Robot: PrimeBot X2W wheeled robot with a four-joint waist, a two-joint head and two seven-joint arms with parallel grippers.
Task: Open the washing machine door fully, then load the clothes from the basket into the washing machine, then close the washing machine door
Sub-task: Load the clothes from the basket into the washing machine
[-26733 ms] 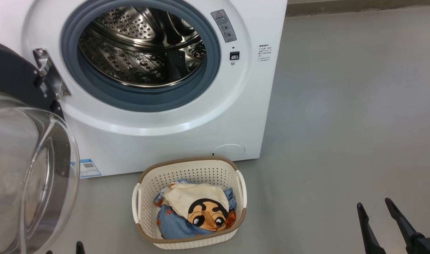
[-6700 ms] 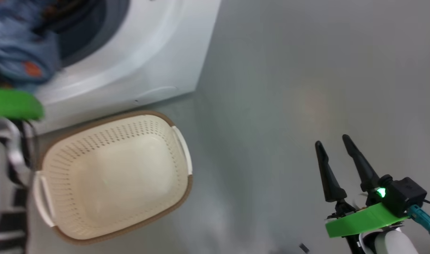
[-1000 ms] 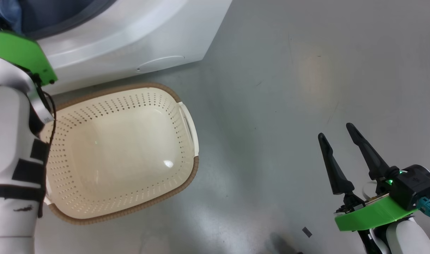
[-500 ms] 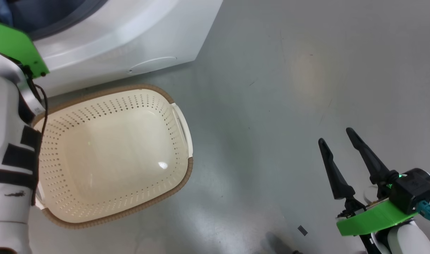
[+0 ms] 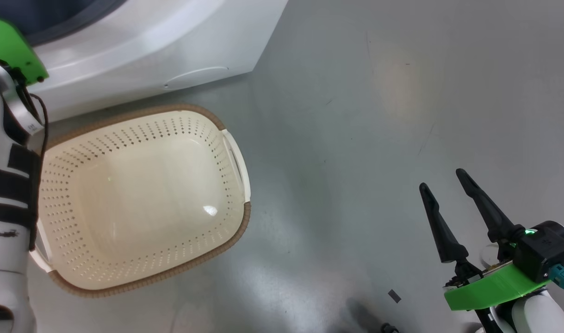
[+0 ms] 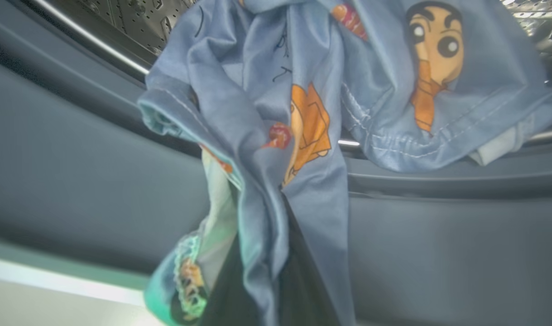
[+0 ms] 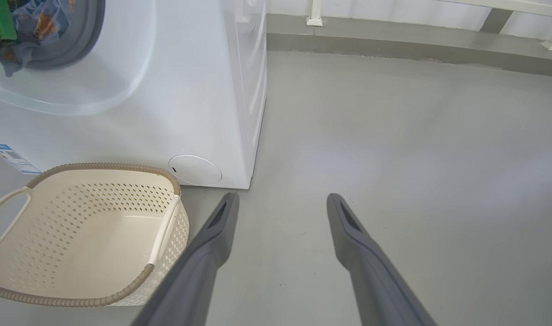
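A smooth grey floor (image 5: 356, 138) with a dull shine lies around the washing machine (image 5: 147, 51), a white box with glossy panels. In the head view the basket (image 5: 238, 231) stands on the floor just in front of the machine. It is rounded, of cream plastic pierced with many small holes, with a brown woven-look rim and a white handle, and there is nothing inside. The left forearm (image 5: 4, 185), white with black straps, reaches up toward the machine's opening. The right claw (image 5: 441, 180) hangs over the floor well to the right of the machine, and its two long dark tapered fingers are spread apart and hold nothing.

In the left wrist view the clothes (image 6: 266, 113), thin light blue fabric with orange prints and a cartoon face, hang in soft folds from the steel perforated drum (image 6: 117, 13) over the matte grey-blue rubber gasket (image 6: 76, 158) of the machine. The left claw (image 6: 298, 271) is clenched on a hanging fold of them.

In the right wrist view the released grey fingers point at the floor beside the machine's front corner. The basket is at the foot of the machine, and blue fabric shows in its round opening.
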